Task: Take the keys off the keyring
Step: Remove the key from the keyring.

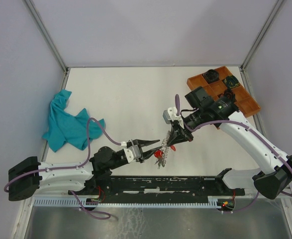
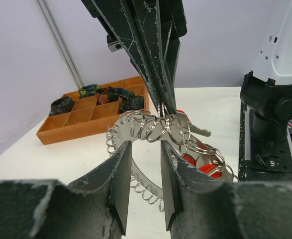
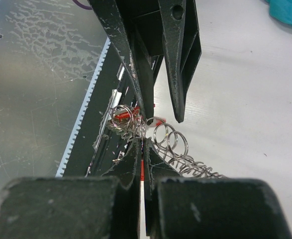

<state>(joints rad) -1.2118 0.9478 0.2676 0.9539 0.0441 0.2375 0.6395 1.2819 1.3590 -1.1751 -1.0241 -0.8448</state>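
Observation:
The keyring (image 2: 136, 128), a coiled silver wire loop, hangs well above the table with my right gripper (image 3: 143, 141) shut on its coils from above. Keys with red tags (image 2: 205, 167) dangle off its left side on small split rings; in the top view they show as a red cluster (image 1: 159, 154). My left gripper (image 2: 145, 147) is open and level with the ring, its fingertips (image 3: 178, 99) at the coils, which show between them. From above, the left gripper (image 1: 154, 145) points right at the right gripper (image 1: 170, 145).
An orange compartment tray (image 1: 245, 104) with small items sits at the back right. A teal cloth (image 1: 66, 122) lies at the left. The black base rail (image 1: 160, 184) runs along the near edge, on the near side of the hanging keys.

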